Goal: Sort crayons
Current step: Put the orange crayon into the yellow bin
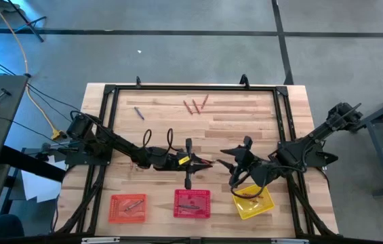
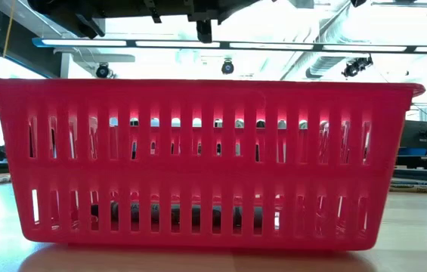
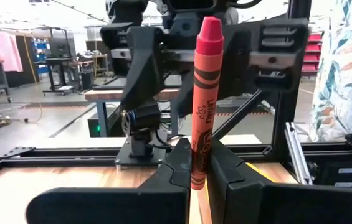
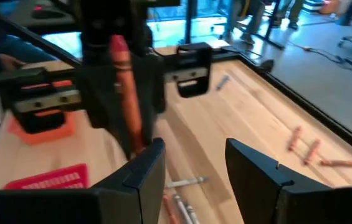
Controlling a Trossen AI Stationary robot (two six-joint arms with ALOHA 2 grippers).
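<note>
You've got a red wax crayon with a paper wrapper [image 3: 202, 99] pinched low on its barrel by the left gripper [image 3: 199, 168], jaws clamped tight on it, stick poking straight up past the fingertips. It sits mid-table, just above the red slotted plastic basket [image 1: 192, 203] at the near edge. I'd hand it over to the right gripper before letting go, since a round waxy stick will bounce or roll.

The right gripper [image 4: 194, 165] is partly open and holding nothing, hovering by the yellow mesh basket [image 1: 253, 202] toward the near right corner. The orange basket [image 1: 127, 207] is further left along that edge.

Three more reddish crayons [image 1: 196, 105] lie near the far edge, a bluish one [image 1: 138, 112] to their left, all on smooth, pale butcher-block wood [image 1: 245, 122].
</note>
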